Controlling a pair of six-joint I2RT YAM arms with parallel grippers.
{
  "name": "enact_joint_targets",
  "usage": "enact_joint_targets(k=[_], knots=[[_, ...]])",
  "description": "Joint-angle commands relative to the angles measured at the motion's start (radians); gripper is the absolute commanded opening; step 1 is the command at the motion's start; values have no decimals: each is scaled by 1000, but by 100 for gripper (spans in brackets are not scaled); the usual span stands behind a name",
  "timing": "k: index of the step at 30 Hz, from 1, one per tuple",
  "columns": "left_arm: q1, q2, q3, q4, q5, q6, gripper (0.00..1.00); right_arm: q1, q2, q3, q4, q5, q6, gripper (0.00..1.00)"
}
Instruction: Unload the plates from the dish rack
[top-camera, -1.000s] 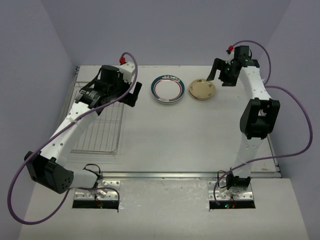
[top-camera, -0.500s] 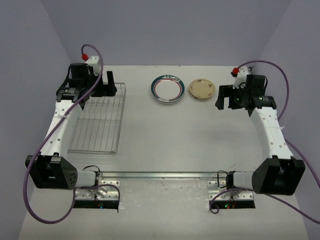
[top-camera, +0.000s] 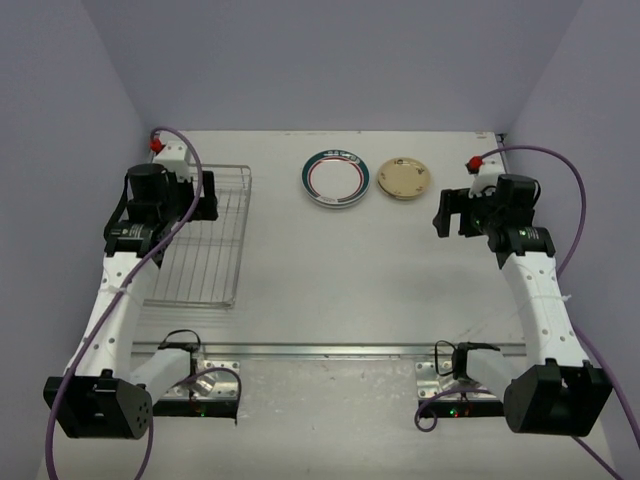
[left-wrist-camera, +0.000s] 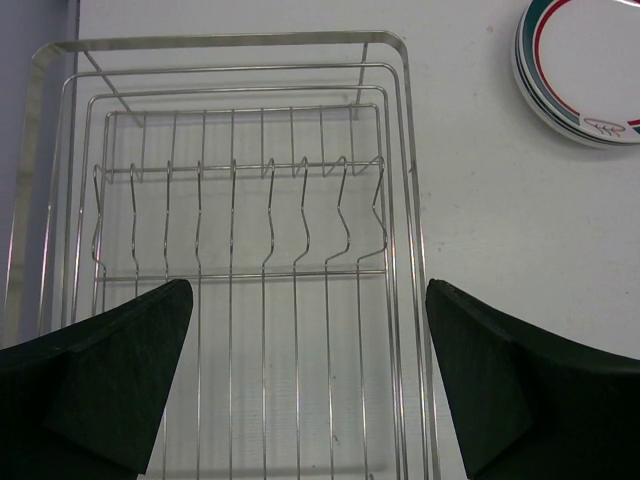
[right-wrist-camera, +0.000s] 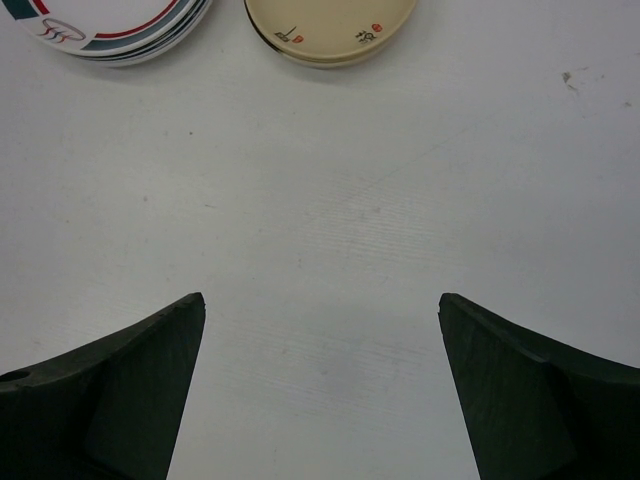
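The rectangular silver wire dish rack (top-camera: 205, 262) lay on the white table (top-camera: 350, 275) at its left; the round teal-rimmed white plates (top-camera: 335, 179) sat right of it at the far side, the round tan plates (top-camera: 404, 179) just right of them

This looks like a robotics lab: plain lavender walls (top-camera: 330, 60) box in a white bench (top-camera: 350, 270), a left arm (top-camera: 115, 290) and right arm (top-camera: 535, 285) trailing purple cables (top-camera: 584, 205) are bolted at its near edge, with a wire rack (top-camera: 200, 255) and dishes (top-camera: 334, 179) as props.
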Motion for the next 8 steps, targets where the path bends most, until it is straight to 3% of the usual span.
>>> enact_joint_targets(k=[1,8], knots=[[-1,-33,-12,78,1,24,100,0,-9,8,78,11,21,99],[-1,-19,-3,78,-24,-5,100,-1,6,17,75,3,33,99]])
